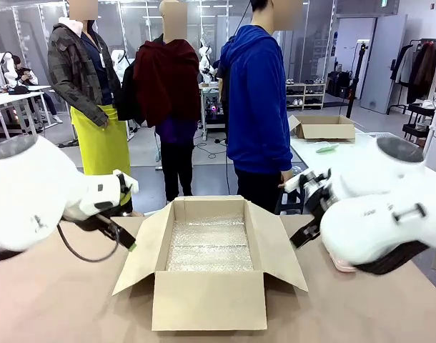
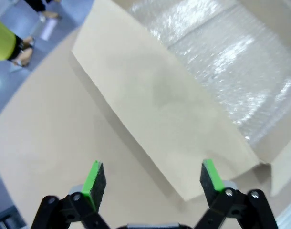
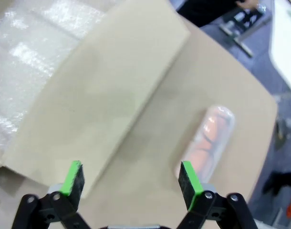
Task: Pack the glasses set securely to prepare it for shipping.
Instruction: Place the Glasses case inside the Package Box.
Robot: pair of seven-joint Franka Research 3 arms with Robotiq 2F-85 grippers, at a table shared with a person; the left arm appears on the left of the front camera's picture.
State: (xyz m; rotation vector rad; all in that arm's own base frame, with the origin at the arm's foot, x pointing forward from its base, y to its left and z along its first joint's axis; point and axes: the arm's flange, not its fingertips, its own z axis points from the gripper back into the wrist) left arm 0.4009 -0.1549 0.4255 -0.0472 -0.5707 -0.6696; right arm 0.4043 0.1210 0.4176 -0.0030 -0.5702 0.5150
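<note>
I'm keeping left claw and right claw apart, empty; right one is hanging off-centre from pink case, risking clipping box flap.

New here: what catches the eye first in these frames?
An open cardboard box lined with bubble wrap sits centred on the table, flaps splayed. The left gripper and right gripper hover by its side flaps, fingers open and empty. A pale pink glasses case lies on it, apart from the right flap.
</note>
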